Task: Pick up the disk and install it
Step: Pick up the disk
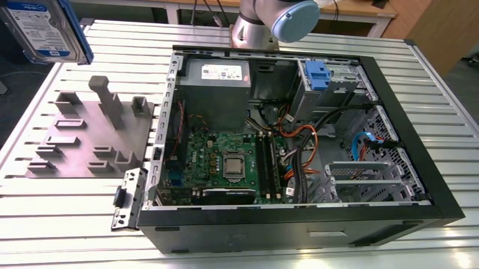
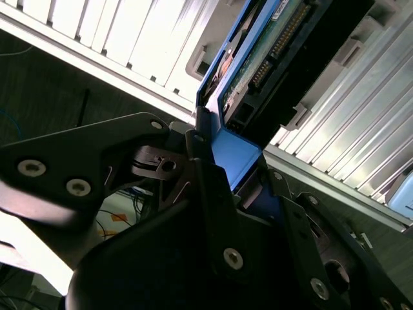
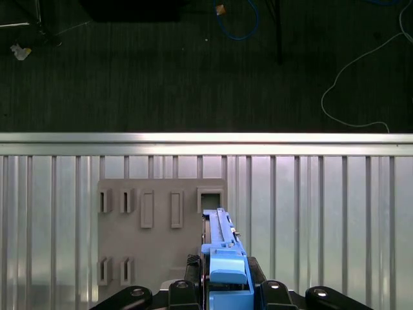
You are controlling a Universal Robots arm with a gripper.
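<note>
Fingers [image 2: 208, 187] of the black gripper [image 2: 240, 187] are pressing in from both sides on the blue plastic bracket of the flat silver-grey disk [image 1: 41, 25] with its white-and-blue label. The wrist is pointing down at the slatted aluminium table [image 1: 60, 224], holding the disk in the air above the grey moulded holder plate [image 1: 75, 143]. In the exterior view the disk is hanging label-out beyond the plate's far edge, the open black computer case [image 1: 299, 216] is sitting just beside the plate, and the arm's silver joint [image 1: 258, 22] is rising well apart from it. The first wrist view is showing the disk edge-on over the plate's slotted corner; the second wrist view is showing its connector pins.
</note>
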